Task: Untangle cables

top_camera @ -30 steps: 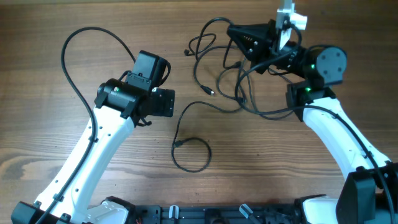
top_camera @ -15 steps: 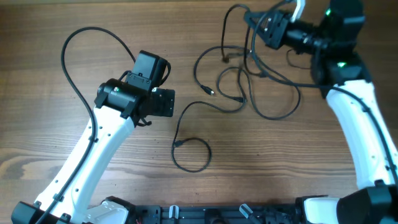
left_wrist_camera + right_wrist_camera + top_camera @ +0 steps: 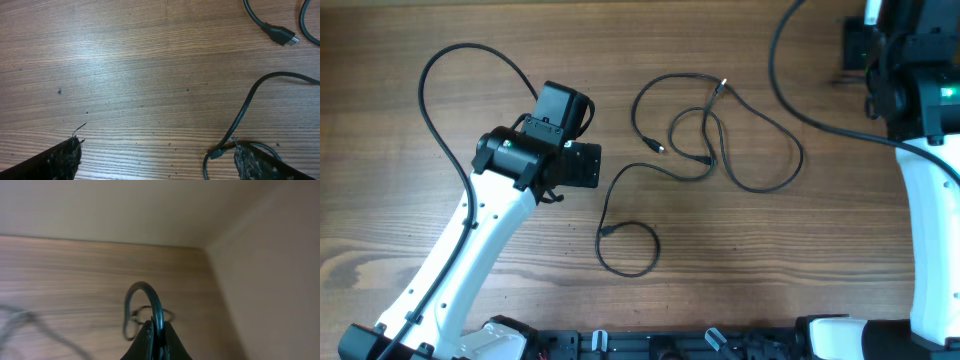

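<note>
**Left jaws wide over bare wood, right jaws pinched on a cord in the far corner**

At the left of the wooden table [image 3: 380, 200], the white left arm [image 3: 480, 230] reaches up and inward. A thick black lead [image 3: 425, 90] arcs from the arm to its wrist. The left gripper [image 3: 159, 157] stands fully open with nothing between its fingers, which sit at the two lower corners of the wrist view over bare wood.

Just right of that gripper lies the looped cable [image 3: 625, 272]. Its small plug [image 3: 215, 154] rests close beside the gripper's right finger. The cord curls into one flat ring, then runs up and to the right towards the middle of the table.

There it meets the loose cables [image 3: 760, 189], thin black strands spread flat on the wood. One ends in a metal-tipped plug [image 3: 660, 148], which also shows at the upper right of the left wrist view. Another ends in a bright tip [image 3: 722, 85] at the top of the bunch. The strands cross one another near the centre and swing out into a wide bend to the right. Whether they are knotted where they cross cannot be told.

At the far right, the right arm [image 3: 930, 230] rises along the table edge. The right gripper [image 3: 156, 332] is up in the top corner, well apart from the strands on the table. Its fingers are closed on the gripped cord [image 3: 150, 292], which arches up from between them.
</note>
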`<action>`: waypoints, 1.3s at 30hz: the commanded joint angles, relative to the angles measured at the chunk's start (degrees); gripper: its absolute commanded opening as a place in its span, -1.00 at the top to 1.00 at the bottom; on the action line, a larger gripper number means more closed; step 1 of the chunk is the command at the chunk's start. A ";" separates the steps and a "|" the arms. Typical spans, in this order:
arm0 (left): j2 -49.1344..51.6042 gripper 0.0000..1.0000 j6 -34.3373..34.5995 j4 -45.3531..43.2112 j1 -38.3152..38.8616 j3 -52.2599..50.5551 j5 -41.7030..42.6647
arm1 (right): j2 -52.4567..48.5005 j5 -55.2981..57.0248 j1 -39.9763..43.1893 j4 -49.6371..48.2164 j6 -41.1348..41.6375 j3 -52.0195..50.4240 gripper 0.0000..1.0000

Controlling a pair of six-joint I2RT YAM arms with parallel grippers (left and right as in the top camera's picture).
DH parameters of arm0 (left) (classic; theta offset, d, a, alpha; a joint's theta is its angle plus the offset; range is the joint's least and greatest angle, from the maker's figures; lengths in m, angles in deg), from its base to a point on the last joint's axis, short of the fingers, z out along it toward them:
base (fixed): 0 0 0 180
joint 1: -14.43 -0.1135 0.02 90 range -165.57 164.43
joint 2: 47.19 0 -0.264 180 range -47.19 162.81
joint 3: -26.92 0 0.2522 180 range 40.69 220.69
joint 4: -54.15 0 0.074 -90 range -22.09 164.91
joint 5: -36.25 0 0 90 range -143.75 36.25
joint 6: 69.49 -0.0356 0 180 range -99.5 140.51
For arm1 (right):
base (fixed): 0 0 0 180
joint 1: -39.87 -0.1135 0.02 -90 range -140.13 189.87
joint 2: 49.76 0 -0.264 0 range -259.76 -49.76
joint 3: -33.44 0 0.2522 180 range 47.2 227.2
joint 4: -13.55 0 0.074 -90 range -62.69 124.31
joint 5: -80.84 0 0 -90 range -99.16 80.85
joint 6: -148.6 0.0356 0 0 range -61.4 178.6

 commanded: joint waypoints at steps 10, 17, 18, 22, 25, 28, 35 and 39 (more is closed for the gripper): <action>-0.83 -1.00 -0.72 0.02 -0.22 -0.04 0.11 | -0.72 -5.22 14.51 2.10 4.55 -0.26 0.92; -0.83 -1.00 -0.72 0.02 -0.22 -0.04 0.11 | -4.76 -10.91 19.28 2.27 4.37 -0.66 0.91; -0.83 -1.00 -0.72 0.04 -0.22 -0.04 0.11 | -5.46 -10.91 19.78 2.29 4.39 -0.66 0.91; -0.83 -1.00 -0.72 0.02 -0.22 -0.04 0.11 | -9.07 -10.91 22.62 2.36 4.52 -0.66 0.91; -0.83 -1.00 -0.72 0.02 -0.22 -0.04 0.11 | -11.34 -10.91 25.31 2.34 4.52 -0.66 0.91; -0.83 -1.00 -0.72 0.02 -0.22 -0.04 0.11 | -13.05 -10.91 29.51 1.92 4.57 -0.66 0.91; -0.83 -1.00 -0.72 0.02 -0.22 -0.04 0.11 | -15.06 -10.97 40.37 1.46 10.25 -0.68 0.91; -0.83 -0.99 -0.72 0.02 -0.22 -0.04 0.11 | -15.26 -12.98 45.07 -0.39 13.75 -0.70 0.74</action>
